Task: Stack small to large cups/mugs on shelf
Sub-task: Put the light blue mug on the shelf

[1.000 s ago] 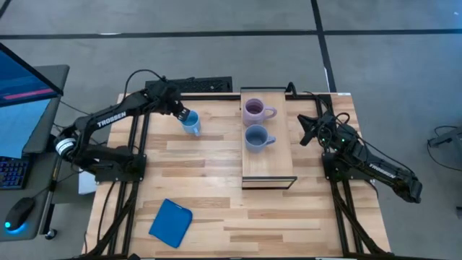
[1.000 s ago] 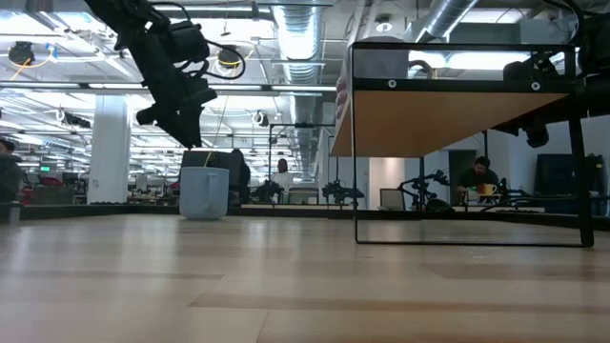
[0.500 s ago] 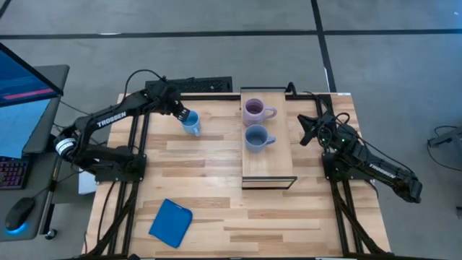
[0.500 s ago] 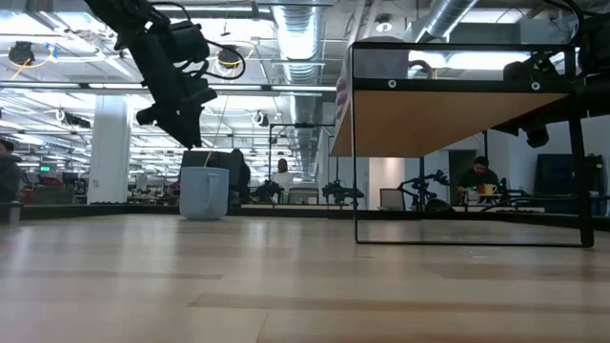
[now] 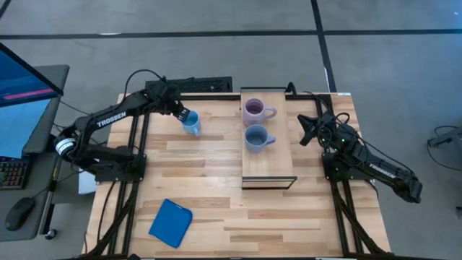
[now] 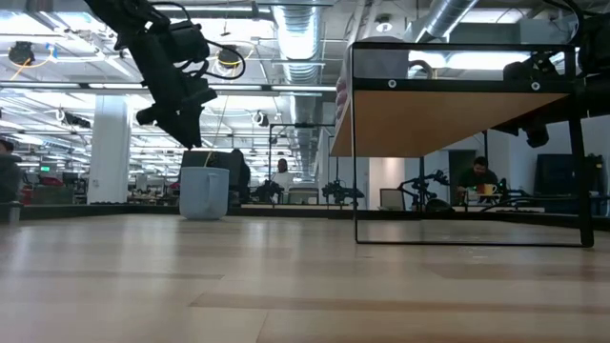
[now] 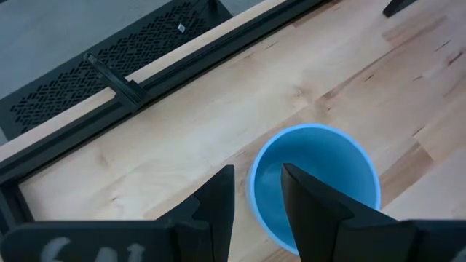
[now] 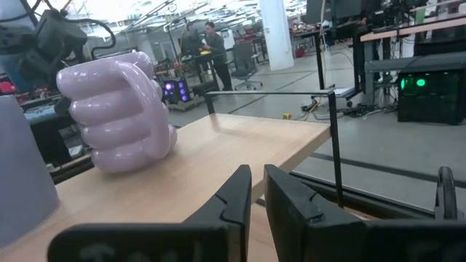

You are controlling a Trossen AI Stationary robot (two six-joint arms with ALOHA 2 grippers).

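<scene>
1. the desk is a slatted wooden top; the shelf stands on it near the middle, toward the far edge, as a pale board on a dark frame.
2. the purple mug sits on the far part of the shelf, handle toward the right arm's side.
3. the grey mug sits on the shelf just nearer than the purple mug, close to it but apart, handle toward the same side.
4. the blue mug stands upright on the desk, left of the shelf and well apart from it, near the far edge.
5. the left claw hangs above the blue mug's rim. in the left wrist view its fingers are slightly apart, with the mug wall below them; one finger lies over the mug's opening, the other over the desk outside it. in the low view the left claw is clear of the mug, so it grips nothing.
6. the right claw waits at shelf height just right of the shelf. its fingers are nearly closed with only a thin gap, gripping nothing.
7. a blue pad lies flat on the near left part of the desk.
</scene>
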